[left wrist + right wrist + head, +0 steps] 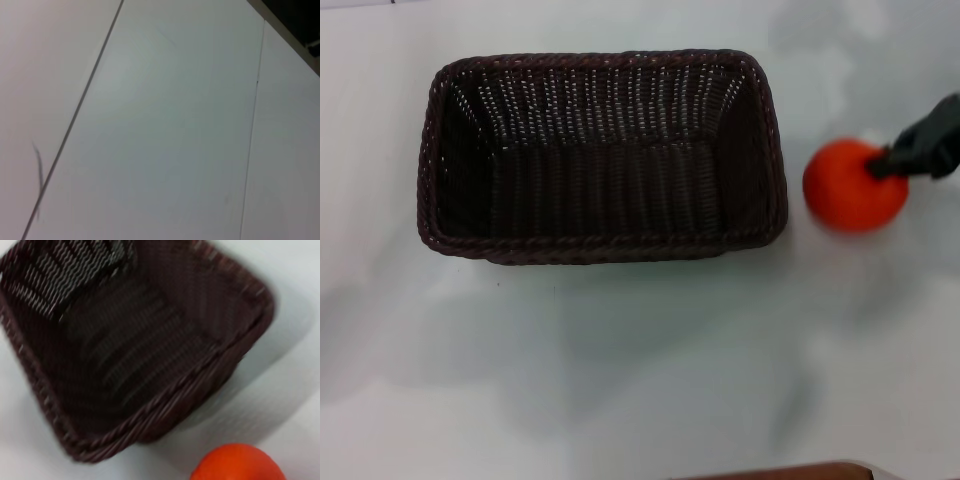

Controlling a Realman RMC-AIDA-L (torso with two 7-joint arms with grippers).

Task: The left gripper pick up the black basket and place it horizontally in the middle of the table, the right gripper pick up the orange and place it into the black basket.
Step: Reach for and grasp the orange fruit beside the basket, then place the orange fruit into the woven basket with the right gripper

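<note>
The black basket (603,155) stands lengthwise across the middle of the white table (620,370), open side up and empty. The orange (853,187) is to the right of the basket, apart from its rim. My right gripper (886,166) comes in from the right edge and its fingers grip the orange at its upper right side. The right wrist view shows the orange (239,463) close to the camera and the basket (125,345) beyond it. My left gripper is out of view; its wrist view shows only the bare table (165,130).
A brown edge (790,472) shows at the bottom of the head view. Thin seams (75,117) run across the table surface in the left wrist view.
</note>
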